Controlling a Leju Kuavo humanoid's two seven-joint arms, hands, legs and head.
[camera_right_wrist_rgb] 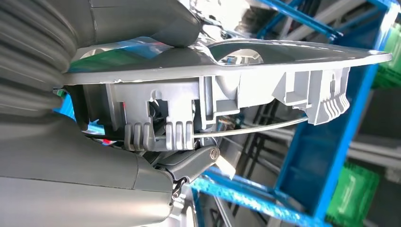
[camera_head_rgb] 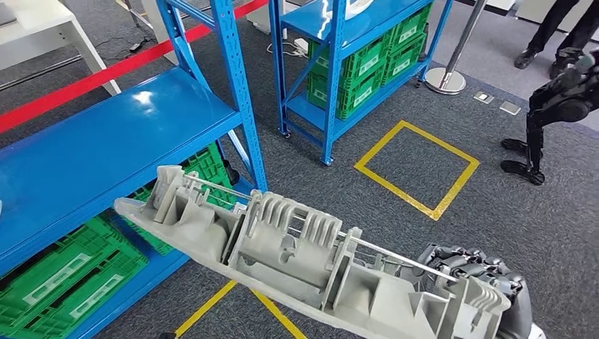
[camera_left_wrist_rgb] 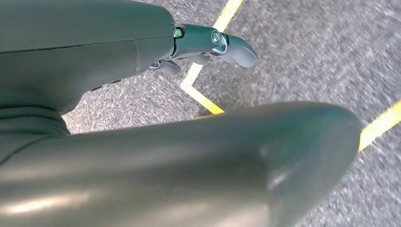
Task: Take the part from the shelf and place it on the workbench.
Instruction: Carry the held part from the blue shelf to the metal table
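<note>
Gripped at its 5 o'clock end by the right hand [camera_head_rgb: 487, 282], the grey part [camera_head_rgb: 304, 258] was held in mid-air beside the blue shelf [camera_head_rgb: 106, 145], stretching toward 10 o'clock. Nothing was held by the left hand [camera_left_wrist_rgb: 208, 45], its fingers loosely extended above the carpet [camera_left_wrist_rgb: 302, 56].

Floor: dark grey carpet [camera_head_rgb: 311, 169]. Landmark: yellow taped square [camera_head_rgb: 417, 168]. Blue rack with green crates [camera_head_rgb: 353, 60] just behind it; second blue rack [camera_head_rgb: 106, 141] to its left, green crates [camera_head_rgb: 67, 272] on the bottom shelf. Red tape line [camera_head_rgb: 92, 79] behind that rack. Silver stanchion base [camera_head_rgb: 445, 79] beyond the square. Person's legs [camera_head_rgb: 558, 32] far right of it.
</note>
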